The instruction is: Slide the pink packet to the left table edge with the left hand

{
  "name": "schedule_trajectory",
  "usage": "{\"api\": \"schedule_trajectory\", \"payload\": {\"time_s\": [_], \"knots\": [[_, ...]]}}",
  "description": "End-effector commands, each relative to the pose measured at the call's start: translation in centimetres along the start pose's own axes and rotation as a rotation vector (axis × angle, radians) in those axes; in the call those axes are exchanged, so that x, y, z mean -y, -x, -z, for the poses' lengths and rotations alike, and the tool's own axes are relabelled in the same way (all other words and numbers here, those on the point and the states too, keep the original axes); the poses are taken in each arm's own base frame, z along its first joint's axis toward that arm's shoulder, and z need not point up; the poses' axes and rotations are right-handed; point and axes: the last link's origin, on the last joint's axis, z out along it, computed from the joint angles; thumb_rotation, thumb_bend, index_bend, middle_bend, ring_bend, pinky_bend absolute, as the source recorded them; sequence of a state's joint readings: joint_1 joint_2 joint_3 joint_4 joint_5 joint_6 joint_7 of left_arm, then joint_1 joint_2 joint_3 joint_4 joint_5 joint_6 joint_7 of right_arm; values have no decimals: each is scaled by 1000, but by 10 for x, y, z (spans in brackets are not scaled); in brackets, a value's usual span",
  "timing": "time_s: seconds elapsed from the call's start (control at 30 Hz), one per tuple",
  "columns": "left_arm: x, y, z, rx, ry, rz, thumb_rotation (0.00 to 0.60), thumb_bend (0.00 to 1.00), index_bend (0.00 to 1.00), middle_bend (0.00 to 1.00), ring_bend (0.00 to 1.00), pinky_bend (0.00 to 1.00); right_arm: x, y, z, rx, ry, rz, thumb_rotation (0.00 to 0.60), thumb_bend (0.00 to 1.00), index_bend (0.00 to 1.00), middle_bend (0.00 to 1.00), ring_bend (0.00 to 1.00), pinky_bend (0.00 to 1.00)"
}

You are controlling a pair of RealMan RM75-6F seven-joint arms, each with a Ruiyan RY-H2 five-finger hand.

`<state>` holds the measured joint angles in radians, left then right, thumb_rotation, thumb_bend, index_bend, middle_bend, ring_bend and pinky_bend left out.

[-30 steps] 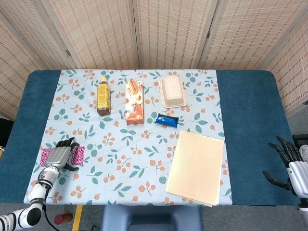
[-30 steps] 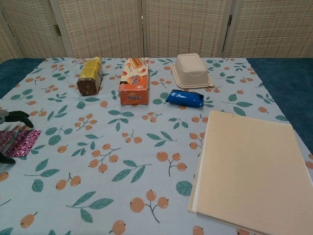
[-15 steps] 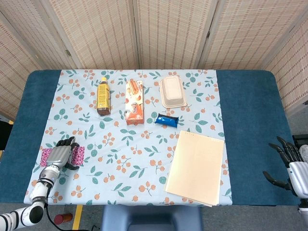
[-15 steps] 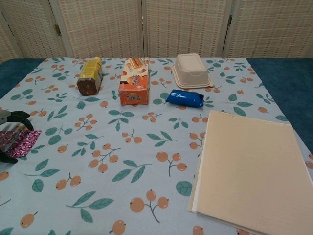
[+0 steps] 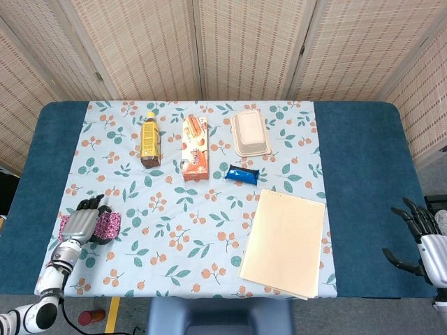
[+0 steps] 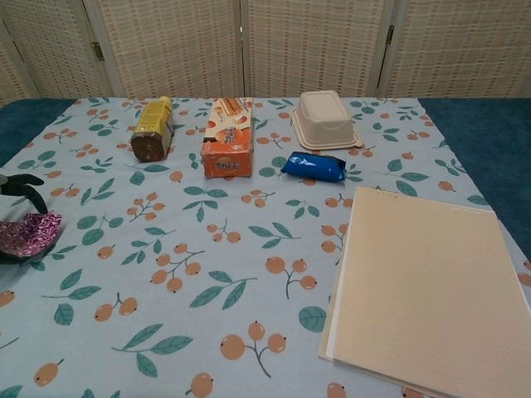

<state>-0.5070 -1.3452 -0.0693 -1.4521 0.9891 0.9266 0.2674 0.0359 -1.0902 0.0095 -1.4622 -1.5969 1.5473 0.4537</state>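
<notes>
Pink packet (image 5: 106,225) is pinned under the flat, loosely spread fingers of the left hand (image 5: 82,223) near the tablecloth's (image 5: 209,209) left hem, buckled at its right end; blue margin remains to be crossed.

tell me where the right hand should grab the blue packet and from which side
Grip the blue packet across its narrow middle, coming straight down from above. It lies flat on the cloth with its long axis roughly left to right, and both long sides look clear: the box and container sit apart from it. The crimped ends would probably give a poorer hold.
</notes>
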Motion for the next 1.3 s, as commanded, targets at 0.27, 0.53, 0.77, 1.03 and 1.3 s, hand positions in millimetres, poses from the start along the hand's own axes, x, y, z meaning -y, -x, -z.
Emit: {"api": "schedule_trajectory", "payload": {"time_s": [0.27,0.53,0.77,1.03,1.3], "knots": [[48,-10,19,-36,-81,2,600,202,305,0,0,0,2,2,-1,5,-8,0,600,284,147,49,0,0],[85,4,20,-1,-141,8,600,202,298,0,0,0,6,2,-3,7,-19,3,600,284,147,49,0,0],[98,12,16,10,-150,7,600,201,290,0,0,0,9,1,-2,2,-23,8,600,285,147,49,0,0],[106,14,11,16,-161,10,600,199,278,0,0,0,11,1,-1,0,-23,8,600,284,147,49,0,0],[112,13,8,17,-171,17,600,199,268,0,0,0,12,1,-2,0,-25,9,600,285,147,49,0,0]]}}
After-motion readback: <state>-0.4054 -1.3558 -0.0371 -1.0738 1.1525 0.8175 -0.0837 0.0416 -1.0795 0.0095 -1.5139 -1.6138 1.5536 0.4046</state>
